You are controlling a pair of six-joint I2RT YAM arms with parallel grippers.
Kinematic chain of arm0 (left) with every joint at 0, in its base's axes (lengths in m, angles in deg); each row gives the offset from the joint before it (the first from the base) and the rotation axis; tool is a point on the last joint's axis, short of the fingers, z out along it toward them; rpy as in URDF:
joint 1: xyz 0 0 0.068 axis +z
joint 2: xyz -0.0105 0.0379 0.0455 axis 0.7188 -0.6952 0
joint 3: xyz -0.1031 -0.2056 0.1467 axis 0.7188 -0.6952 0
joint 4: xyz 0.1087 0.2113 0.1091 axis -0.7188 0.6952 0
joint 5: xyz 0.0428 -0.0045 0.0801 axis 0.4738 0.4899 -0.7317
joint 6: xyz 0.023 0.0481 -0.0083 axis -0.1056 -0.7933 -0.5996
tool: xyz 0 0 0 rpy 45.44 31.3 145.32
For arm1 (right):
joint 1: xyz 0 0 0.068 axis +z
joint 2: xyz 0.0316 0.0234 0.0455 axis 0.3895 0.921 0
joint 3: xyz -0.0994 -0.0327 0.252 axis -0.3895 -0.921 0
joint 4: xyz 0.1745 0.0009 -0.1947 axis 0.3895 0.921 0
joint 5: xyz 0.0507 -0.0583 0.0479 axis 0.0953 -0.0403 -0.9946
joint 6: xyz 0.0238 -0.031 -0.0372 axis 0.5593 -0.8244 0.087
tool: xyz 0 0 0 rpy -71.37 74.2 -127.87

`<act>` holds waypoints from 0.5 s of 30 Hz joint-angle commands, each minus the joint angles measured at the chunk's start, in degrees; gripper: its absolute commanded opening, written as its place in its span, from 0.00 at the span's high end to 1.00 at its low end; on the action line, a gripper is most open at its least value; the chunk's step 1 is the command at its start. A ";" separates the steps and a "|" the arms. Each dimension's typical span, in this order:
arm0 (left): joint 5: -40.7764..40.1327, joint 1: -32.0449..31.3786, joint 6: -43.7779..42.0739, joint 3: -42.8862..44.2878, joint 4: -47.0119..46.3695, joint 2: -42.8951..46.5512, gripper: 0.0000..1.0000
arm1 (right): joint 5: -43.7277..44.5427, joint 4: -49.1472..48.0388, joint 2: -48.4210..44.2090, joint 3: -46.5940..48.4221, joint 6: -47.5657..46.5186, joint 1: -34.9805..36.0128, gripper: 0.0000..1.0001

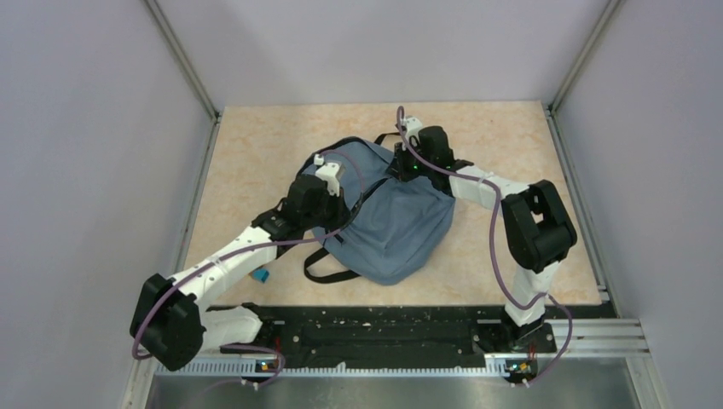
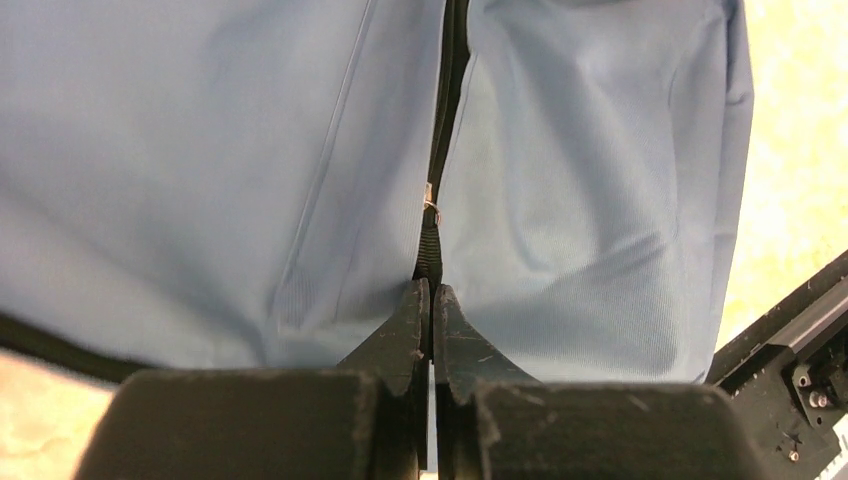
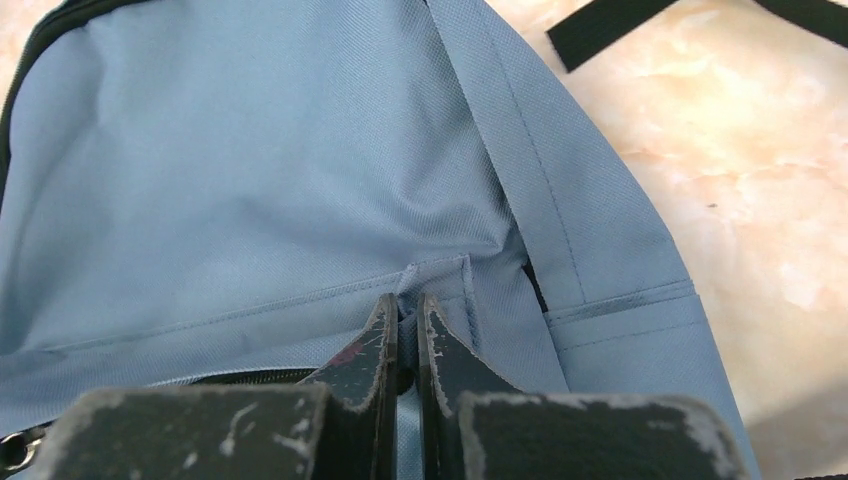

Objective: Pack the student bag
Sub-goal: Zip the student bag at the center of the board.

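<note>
The student bag [image 1: 394,223], slate-blue with black straps, lies in the middle of the table. My left gripper [image 1: 348,201] rests on its left side. In the left wrist view that gripper [image 2: 432,291] is shut on the black zipper pull [image 2: 430,248], which hangs from the black zipper line [image 2: 452,70] between two blue panels [image 2: 200,150]. My right gripper [image 1: 401,170] is at the bag's far edge. Seen from the right wrist, it [image 3: 408,305] is shut on a pinched fold of the bag's fabric [image 3: 250,150] at a seam, just above an open zipper [image 3: 240,377].
A small blue object [image 1: 260,275] lies on the table by the left arm. A black strap loop [image 1: 328,269] trails off the bag's near side, and another strap [image 3: 600,25] lies on the beige tabletop [image 3: 760,200]. The black base rail [image 1: 384,328] runs along the near edge.
</note>
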 commanded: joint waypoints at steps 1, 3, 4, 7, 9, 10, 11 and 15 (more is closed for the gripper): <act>-1.46 -0.16 2.47 -3.38 1.41 4.98 1.00 | 10.50 -4.90 -0.44 0.54 -1.78 -1.60 1.00; -2.14 -0.13 2.97 -4.18 1.78 6.34 1.00 | 10.63 -4.96 -0.44 0.73 -1.72 -1.56 1.00; -2.46 -0.16 3.20 -4.55 2.00 6.97 1.00 | 10.93 -4.90 -0.44 0.77 -1.66 -1.60 1.00; -3.51 -0.17 3.79 -5.41 2.79 8.68 1.00 | 12.98 -4.92 -0.68 0.70 -1.54 -1.60 1.00; -4.15 -0.16 4.22 -6.16 2.91 9.44 1.00 | 14.94 -4.96 -0.90 0.44 -1.43 -1.60 1.00; -4.46 -0.20 4.39 -6.59 2.92 9.72 1.00 | 15.77 -4.96 -1.02 0.35 -1.37 -1.64 1.00; -4.69 -0.16 4.50 -6.88 2.86 9.88 1.00 | 16.64 -4.96 -1.11 0.34 -1.26 -1.73 1.00; -5.11 -0.04 4.31 -6.62 2.60 8.60 1.00 | 20.89 -3.82 -1.52 0.88 -0.69 -2.68 1.00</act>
